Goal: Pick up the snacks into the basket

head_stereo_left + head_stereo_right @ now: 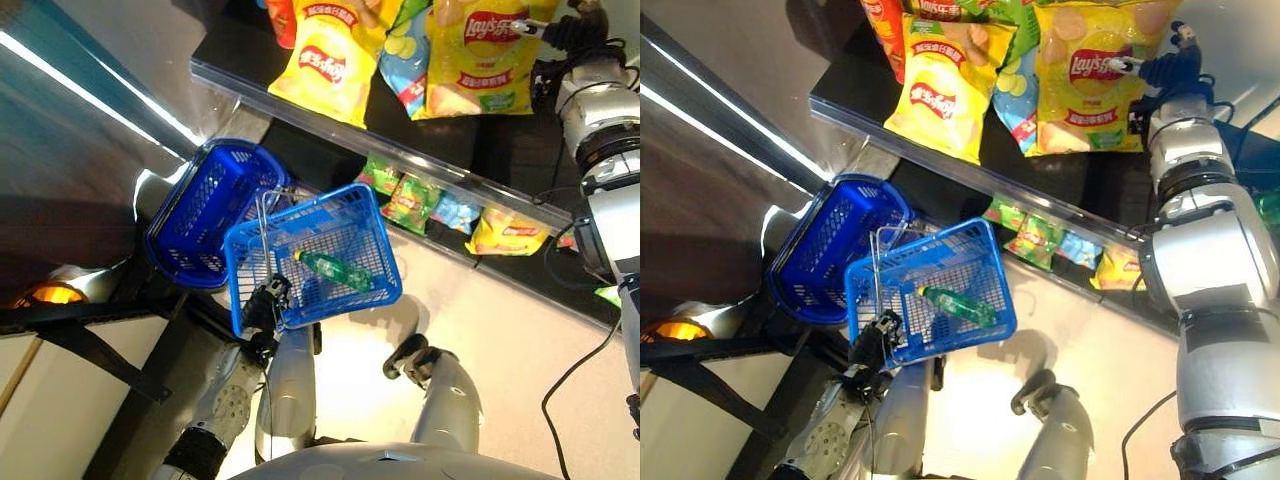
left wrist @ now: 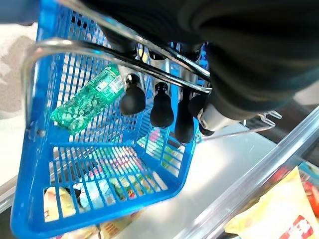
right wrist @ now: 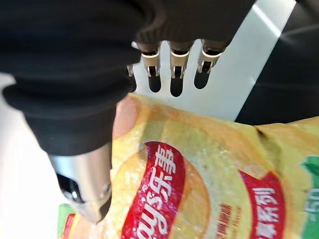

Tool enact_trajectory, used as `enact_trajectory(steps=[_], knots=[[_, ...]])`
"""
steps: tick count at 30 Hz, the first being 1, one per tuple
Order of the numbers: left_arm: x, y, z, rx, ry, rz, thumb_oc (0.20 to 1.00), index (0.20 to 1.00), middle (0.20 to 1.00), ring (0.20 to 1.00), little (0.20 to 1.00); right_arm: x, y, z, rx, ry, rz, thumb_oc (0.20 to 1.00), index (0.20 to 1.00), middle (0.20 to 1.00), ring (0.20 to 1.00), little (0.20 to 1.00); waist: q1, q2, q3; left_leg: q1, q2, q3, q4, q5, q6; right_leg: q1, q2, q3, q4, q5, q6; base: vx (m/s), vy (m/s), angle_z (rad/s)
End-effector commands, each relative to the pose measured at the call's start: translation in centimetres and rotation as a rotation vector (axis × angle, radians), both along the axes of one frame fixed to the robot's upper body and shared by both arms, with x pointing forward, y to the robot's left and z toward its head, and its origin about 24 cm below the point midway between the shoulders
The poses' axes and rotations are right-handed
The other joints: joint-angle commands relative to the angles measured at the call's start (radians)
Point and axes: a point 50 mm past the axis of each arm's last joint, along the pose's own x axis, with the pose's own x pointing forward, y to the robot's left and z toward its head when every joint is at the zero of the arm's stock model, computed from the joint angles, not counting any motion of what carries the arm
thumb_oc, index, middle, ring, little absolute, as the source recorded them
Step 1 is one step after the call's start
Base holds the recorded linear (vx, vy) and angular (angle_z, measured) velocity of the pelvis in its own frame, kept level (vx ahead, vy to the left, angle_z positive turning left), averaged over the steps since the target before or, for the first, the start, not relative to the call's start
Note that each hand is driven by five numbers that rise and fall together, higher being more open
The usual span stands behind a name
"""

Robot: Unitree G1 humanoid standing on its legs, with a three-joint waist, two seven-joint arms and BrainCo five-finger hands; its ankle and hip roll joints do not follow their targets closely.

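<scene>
A blue wire-handled basket [image 1: 352, 228] hangs tilted in front of the shelves. My left hand [image 1: 266, 302] is shut on its metal handle [image 2: 99, 50], fingers [image 2: 162, 105] curled round the wire. A green bottle [image 1: 335, 270] lies inside the basket. On the upper shelf stands a large yellow chip bag [image 1: 487, 55]. My right hand [image 1: 566, 32] is raised to the bag's upper corner. In the right wrist view its fingers reach over the bag's top edge [image 3: 199, 179] and the thumb [image 3: 87, 184] is at the front, the hand open.
A second blue basket [image 1: 205, 205] sits tilted just left of the held one. More chip bags [image 1: 330, 55] stand along the upper shelf, whose glossy front edge [image 1: 400, 150] runs diagonally. Small snack packs [image 1: 410, 200] and a yellow bag [image 1: 508, 232] fill the lower shelf.
</scene>
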Motion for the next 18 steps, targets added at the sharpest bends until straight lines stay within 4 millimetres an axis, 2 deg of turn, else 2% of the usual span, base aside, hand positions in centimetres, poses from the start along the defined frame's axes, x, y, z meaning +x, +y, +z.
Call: enact_trajectory(steps=[1,7,11,16,18], knots=[[1.3,2.9,4.9,-0.009,-0.254,0.091,0.200,0.200,0.200,0.200,0.200,-1.5,-0.5,5.2,-0.037,-0.169,0.003,1.000,1.000,1.000,1.000,1.000,0.047,0.014,-0.036,-0.026,0.015,-0.012,0.099,-0.100,0.020,0.018,0.000,0.033,-0.059,0.166,0.152,0.01,-0.018,0.13],[1.4,3.0,5.2,-0.008,-0.262,0.092,0.200,0.200,0.200,0.200,0.200,-1.9,-0.6,6.3,-0.054,-0.188,0.001,1.000,1.000,1.000,1.000,1.000,0.058,0.016,-0.038,-0.039,0.009,-0.026,0.091,-0.091,0.019,0.015,-0.005,0.022,-0.053,0.159,0.152,0.01,-0.027,0.13],[1.4,2.9,5.0,-0.010,-0.256,0.092,0.200,0.200,0.200,0.200,0.200,-1.9,-0.7,6.2,-0.061,-0.178,0.003,1.000,1.000,1.000,1.000,1.000,0.061,0.016,-0.038,-0.042,0.007,-0.034,0.088,-0.088,0.016,0.017,-0.007,0.015,-0.044,0.154,0.152,0.00,-0.006,0.02],[1.2,2.7,4.8,-0.011,-0.244,0.075,0.200,0.200,0.200,0.200,0.200,-1.5,-1.0,4.8,-0.132,-0.067,-0.025,1.000,1.000,1.000,1.000,1.000,0.065,0.017,-0.040,-0.039,0.005,-0.039,0.080,-0.082,0.016,0.021,-0.010,0.008,-0.042,0.148,0.150,0.01,-0.023,0.09],[1.2,2.6,4.9,-0.008,-0.244,0.060,0.200,0.200,0.200,0.200,0.200,-1.4,-1.5,3.9,-0.212,0.030,-0.062,1.000,1.000,1.000,1.000,1.000,0.068,0.020,-0.040,-0.040,0.004,-0.041,0.081,-0.080,0.017,0.023,-0.009,0.006,-0.040,0.147,0.148,-0.01,-0.020,0.04]])
